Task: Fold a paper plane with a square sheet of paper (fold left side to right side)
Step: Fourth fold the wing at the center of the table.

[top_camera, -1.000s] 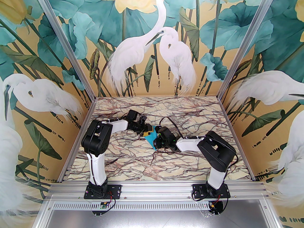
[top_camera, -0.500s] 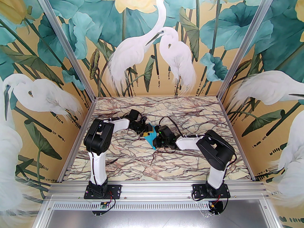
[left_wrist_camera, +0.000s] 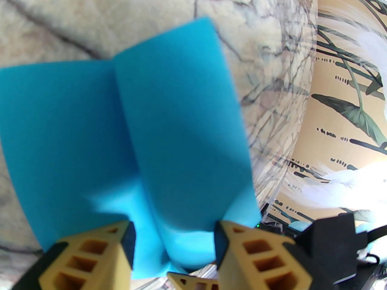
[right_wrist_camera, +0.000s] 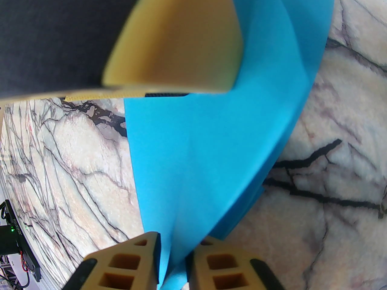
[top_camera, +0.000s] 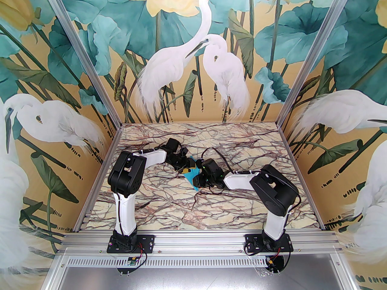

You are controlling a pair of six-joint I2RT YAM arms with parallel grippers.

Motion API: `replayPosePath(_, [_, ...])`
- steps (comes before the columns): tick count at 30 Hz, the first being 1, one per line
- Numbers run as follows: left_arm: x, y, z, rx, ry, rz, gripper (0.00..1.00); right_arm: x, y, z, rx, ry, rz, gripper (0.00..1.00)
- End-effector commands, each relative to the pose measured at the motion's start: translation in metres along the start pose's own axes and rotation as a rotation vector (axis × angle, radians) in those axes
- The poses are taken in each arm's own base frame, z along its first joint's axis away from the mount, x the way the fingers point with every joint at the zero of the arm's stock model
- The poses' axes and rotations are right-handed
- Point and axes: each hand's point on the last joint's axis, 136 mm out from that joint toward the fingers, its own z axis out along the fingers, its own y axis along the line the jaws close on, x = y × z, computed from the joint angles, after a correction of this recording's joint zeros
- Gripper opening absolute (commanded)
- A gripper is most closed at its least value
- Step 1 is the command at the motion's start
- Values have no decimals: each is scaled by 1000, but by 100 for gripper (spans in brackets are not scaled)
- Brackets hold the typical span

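Jaws on the left first: left jaws half spread, yellow fingers [left_wrist_camera: 90, 252] set apart at 6 o'clock of the left wrist view. Straddle a raised ridge of the square sheet of paper [left_wrist_camera: 169, 116], bulging up through the gap. Pinch nothing flat, so read as released.

Next, right jaws: nearly together, fingers [right_wrist_camera: 127, 261] at 6 o'clock of the right wrist view, a thin slot between. Take a narrow end of the sheet through that slot. Cannot tell whether biting on it or merely flanking it.

Outward from that slot: fans from 6 toward 1 o'clock, creased down the middle, layered along its 3 o'clock edge. Passes under a broad yellow finger of the left arm at 11 to 12 o'clock, blurred by closeness.

From above: lies on the marbled worktop [top_camera: 157, 204] a little beyond the middle, folded to a narrow wedge, tip toward 6 o'clock. Meets left jaws at its 10 o'clock and right jaws at its 4 o'clock.

Further out: left arm [top_camera: 124, 177] reaching in from 8 o'clock, right arm [top_camera: 272, 189] from 4 o'clock. Beyond, at 9, 12 and 3 o'clock, walls [top_camera: 181, 71] painted with white herons and teal leaves. At 6 o'clock, aluminium rail [top_camera: 196, 240] carrying both bases.
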Motion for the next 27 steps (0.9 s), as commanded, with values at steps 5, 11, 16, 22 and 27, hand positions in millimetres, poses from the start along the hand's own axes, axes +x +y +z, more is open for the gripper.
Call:
replayPosePath(5, [7, 36, 14, -117, 31, -47, 51, -2, -9, -14, 24, 2, 14, 32])
replayPosePath(11, [7, 36, 14, -119, 28, -51, 50, -13, 4, -25, -44, -37, 19, 36])
replayPosePath(16, [6, 34, 14, -116, 26, -49, 50, -28, 0, -46, -77, -92, 53, 40])
replayPosePath(22, [5, 33, 13, -112, 22, -48, 50, -53, 0, -66, -199, -160, 120, 43])
replayPosePath(27, [5, 32, 13, -109, 20, -47, 50, -63, -4, -51, -243, -146, 177, 42])
